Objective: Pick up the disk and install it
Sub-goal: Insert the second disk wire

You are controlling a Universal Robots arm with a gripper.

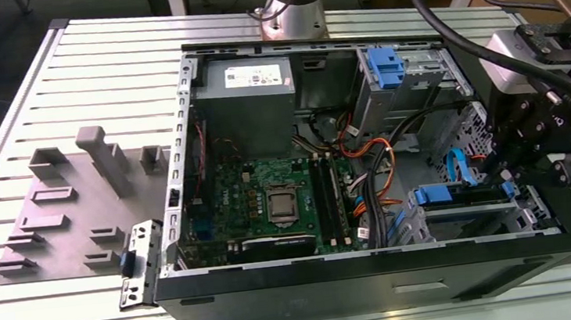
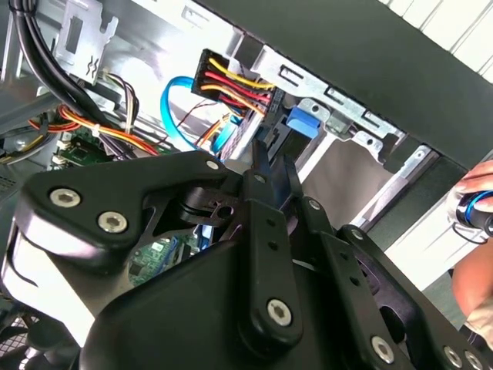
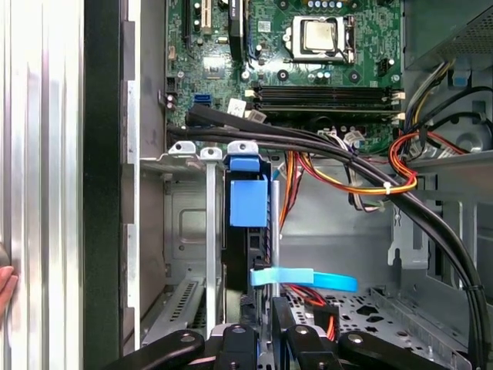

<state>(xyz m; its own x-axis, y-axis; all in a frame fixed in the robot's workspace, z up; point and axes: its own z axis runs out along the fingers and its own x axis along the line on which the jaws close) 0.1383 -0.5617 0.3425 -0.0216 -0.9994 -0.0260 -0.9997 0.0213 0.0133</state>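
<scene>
Exterior view: the gripper [image 1: 523, 176] hangs inside the computer case [image 1: 381, 276] at about four o'clock, beside the disk [image 1: 438, 195] seated in its cage. First wrist view: the disk [image 3: 248, 202] stands on edge, cables [image 3: 339, 150] crossing close; a snag could drag them. Second wrist view: the fingers [image 2: 269, 173] look pressed together, holding nothing, tips touching the disk's blue frame [image 2: 296, 127].
</scene>
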